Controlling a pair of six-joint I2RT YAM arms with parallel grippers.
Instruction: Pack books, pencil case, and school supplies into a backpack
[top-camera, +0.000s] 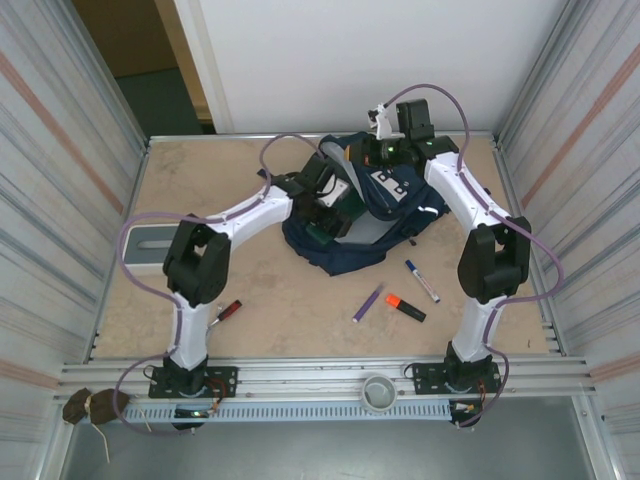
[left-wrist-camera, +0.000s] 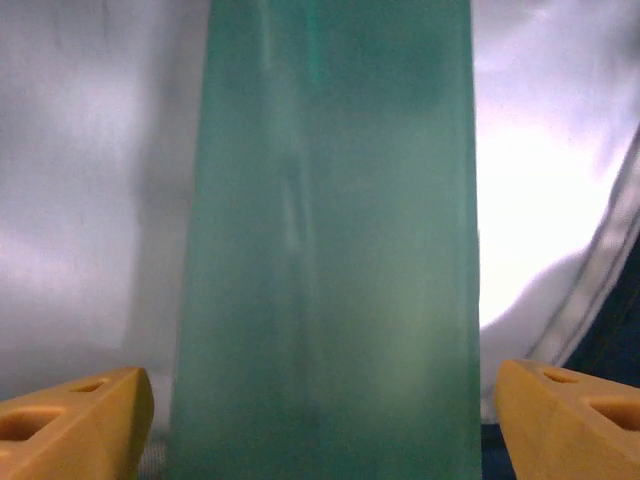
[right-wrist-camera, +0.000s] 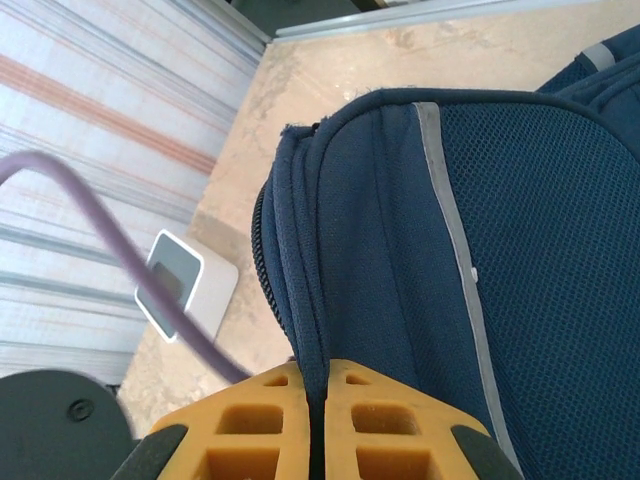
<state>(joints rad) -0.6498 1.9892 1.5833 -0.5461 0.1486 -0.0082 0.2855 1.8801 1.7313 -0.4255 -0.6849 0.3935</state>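
The navy backpack (top-camera: 360, 225) lies at the back middle of the table with its mouth open. My left gripper (top-camera: 325, 215) reaches inside it. In the left wrist view its yellow fingers (left-wrist-camera: 80, 415) stand wide apart on either side of a teal-green pencil case (left-wrist-camera: 325, 250), with a small gap on each side; pale grey lining lies behind. My right gripper (right-wrist-camera: 320, 400) is shut on the backpack's zipper rim (right-wrist-camera: 300, 290) and holds it up at the far side (top-camera: 385, 150). A purple pen (top-camera: 367, 302), an orange highlighter (top-camera: 405, 307) and a blue-capped white marker (top-camera: 422, 281) lie on the table in front. The books are hidden.
A red-handled tool (top-camera: 228, 311) lies near the left arm's base. A flat white and grey device (top-camera: 150, 250) sits at the table's left edge. A roll of tape (top-camera: 379, 392) rests on the front rail. Striped curtains close in both sides.
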